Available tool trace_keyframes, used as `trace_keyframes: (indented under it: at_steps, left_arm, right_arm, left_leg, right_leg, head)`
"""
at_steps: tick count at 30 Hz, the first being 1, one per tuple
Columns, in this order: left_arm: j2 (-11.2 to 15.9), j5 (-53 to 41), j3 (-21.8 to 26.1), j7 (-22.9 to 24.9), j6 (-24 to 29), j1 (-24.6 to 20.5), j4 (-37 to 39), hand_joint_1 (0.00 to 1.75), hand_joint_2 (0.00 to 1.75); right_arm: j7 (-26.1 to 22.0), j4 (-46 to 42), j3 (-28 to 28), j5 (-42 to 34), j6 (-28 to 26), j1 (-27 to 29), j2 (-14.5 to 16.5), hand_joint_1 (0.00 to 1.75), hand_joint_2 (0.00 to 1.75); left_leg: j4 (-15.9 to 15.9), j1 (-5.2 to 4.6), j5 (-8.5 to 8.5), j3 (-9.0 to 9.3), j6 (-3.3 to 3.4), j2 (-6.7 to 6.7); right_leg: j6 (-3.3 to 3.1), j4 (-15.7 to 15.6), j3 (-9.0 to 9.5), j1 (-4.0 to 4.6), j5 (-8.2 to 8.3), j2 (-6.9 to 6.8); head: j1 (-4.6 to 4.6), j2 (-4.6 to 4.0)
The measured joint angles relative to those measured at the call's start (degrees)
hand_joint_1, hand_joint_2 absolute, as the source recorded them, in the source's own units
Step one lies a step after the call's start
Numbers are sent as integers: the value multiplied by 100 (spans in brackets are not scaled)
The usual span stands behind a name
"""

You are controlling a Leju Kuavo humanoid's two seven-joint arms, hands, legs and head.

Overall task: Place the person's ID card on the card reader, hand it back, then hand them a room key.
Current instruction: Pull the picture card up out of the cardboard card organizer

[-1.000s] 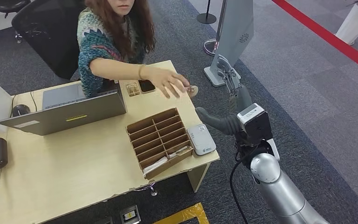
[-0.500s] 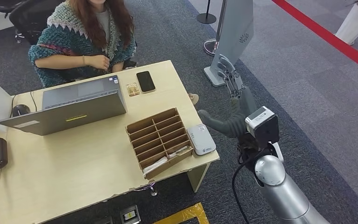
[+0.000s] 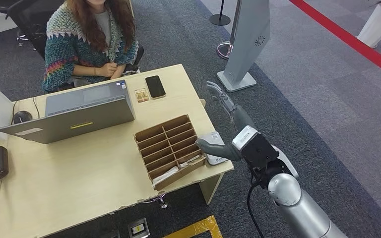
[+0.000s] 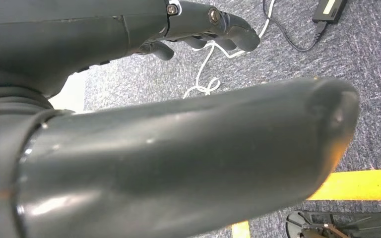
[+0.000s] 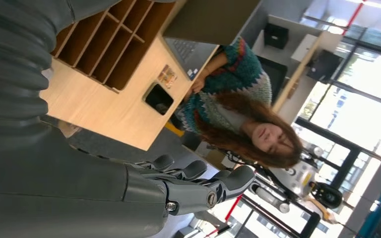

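Right hand [image 3: 222,111] sat right of centre in the head view, just off the desk's [image 3: 79,173] right edge, fingers spread apart and holding nothing; its thumb hung over the near end of the white card reader [image 3: 213,147]. The right wrist view showed the same hand [image 5: 193,186] with fingers stretched out, nothing in them. Card reader lay flat at the desk's lower right corner, touching the right side of the brown wooden slotted box [image 3: 168,150]. Box held white cards [image 3: 166,174] in its nearest slots; whether these were room keys could not be told. No ID card could be made out. Person [image 3: 90,42] sat at upper left behind the desk, hands together at the waist. Open grey laptop [image 3: 74,115] stood left of the box, black phone [image 3: 155,86] lay near the desk's far edge. Left hand [image 4: 198,34] appeared in the left wrist view above grey carpet, fingers curled loosely with nothing in them.
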Motion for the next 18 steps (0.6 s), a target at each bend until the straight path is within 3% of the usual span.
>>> trace_keyframes:
  at_steps: [8, 14, 18]
  left_arm:
    - [3, -4, 0, 0, -4, 0, 0, 0, 0]
    - [20, -73, -2, -7, -55, -41, 0, 0, 0]
    - [20, -96, -2, -7, -55, -45, 0, 0, 0]
  right_arm:
    - [235, -4, 118, 342, 74, 1, -38, 0, 175]
    - [1435, 102, 1118, 2580, 266, -106, -428, 0, 175]
    - [1559, 213, 1367, 3049, 380, -167, -499, 0, 175]
  left_leg:
    - [0, 0, 0, 0, 0, 0]
    - [0, 0, 0, -1, 0, 0]
    - [0, 0, 0, -1, 0, 0]
  right_leg:
    - [0, 0, 0, 0, 0, 0]
    - [0, 0, 0, 1, 0, 0]
    - [0, 0, 0, 1, 0, 0]
  head:
    - [-2, 0]
    - [-1, 0]
    - [-1, 0]
